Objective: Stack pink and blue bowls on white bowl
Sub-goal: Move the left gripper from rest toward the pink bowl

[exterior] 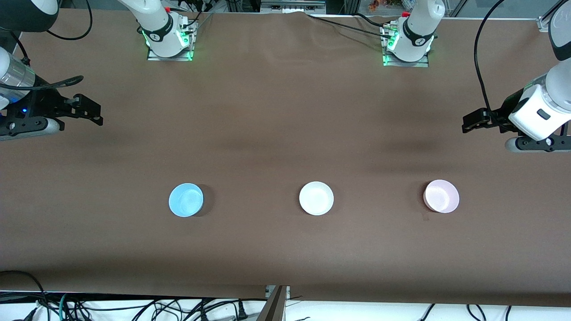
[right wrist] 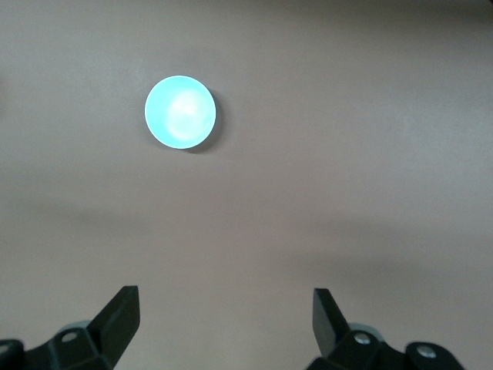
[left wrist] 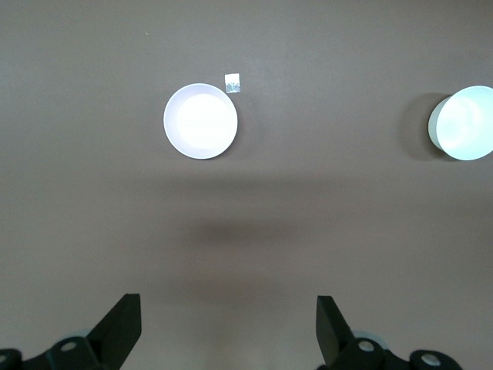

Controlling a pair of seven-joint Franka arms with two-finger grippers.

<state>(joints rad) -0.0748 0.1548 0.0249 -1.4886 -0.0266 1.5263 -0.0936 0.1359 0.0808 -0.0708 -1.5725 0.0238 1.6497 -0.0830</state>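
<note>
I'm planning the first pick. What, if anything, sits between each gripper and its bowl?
Nothing visible. Bare table lies between the right gripper and the blue bowl, and between the left gripper and the pink bowl.

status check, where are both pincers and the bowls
Left pincer and right pincer open, empty, over table ends. Blue bowl, white bowl, pink bowl apart, unstacked. Nothing blocking.

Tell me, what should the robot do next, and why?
Probably lower the open left pincer toward the pink bowl. Pink, white bowl and blue bowl all sit apart, nothing stacked, and the open right pincer holds nothing either.
</note>
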